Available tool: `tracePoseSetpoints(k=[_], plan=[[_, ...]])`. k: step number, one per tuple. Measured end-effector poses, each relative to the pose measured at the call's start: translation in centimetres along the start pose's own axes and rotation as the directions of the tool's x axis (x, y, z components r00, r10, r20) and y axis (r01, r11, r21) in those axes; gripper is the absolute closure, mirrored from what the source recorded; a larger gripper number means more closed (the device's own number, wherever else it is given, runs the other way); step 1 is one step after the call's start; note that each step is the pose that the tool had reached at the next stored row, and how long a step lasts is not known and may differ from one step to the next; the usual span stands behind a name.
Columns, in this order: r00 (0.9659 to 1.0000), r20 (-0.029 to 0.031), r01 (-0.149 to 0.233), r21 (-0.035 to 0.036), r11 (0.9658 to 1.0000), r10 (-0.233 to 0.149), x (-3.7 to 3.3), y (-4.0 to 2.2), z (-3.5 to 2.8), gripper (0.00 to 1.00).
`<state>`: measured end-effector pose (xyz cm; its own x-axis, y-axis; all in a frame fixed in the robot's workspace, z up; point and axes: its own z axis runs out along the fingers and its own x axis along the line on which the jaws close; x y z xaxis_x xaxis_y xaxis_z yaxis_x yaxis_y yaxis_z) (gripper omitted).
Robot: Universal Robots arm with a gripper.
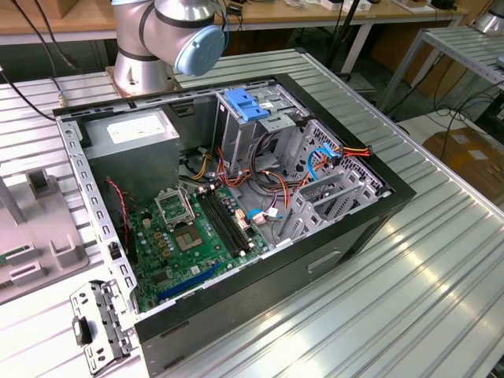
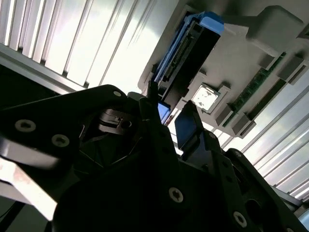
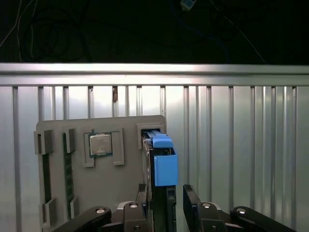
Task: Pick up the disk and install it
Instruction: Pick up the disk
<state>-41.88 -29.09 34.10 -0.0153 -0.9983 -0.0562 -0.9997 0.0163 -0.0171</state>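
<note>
Blue-railed disk (image 3: 163,166) stands on edge in grey holder (image 3: 104,186) slot, nr the chip (image 3: 100,144). We see gripper (image 3: 166,194) fingers apart, one each side, not clamped. We'd judge it best to centre disk btwn them & close squarely on flat faces, so it won't tilt.

Exterior view: off the arm, high, angled down on the open computer case (image 1: 346,236) on the ribbed table (image 1: 425,291), mid distance; grey holder (image 1: 47,244) at the exterior view's left edge. First wrist view: behind the gripper (image 3: 166,189), sighting straight along the jaws, close; second wrist view: beside the gripper body, oblique past the jaws, closer. Both wrist views share the holder and the disk (image 3: 164,169) standing between and ahead of the jaws.
</note>
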Motion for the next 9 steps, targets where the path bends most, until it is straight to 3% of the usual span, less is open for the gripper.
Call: tracePoseSetpoints(k=[9], plan=[[1.0, 0.0, 0.0, 0.0001, 1.0, 0.0, -0.06, 0.26, 1.14, 0.58]])
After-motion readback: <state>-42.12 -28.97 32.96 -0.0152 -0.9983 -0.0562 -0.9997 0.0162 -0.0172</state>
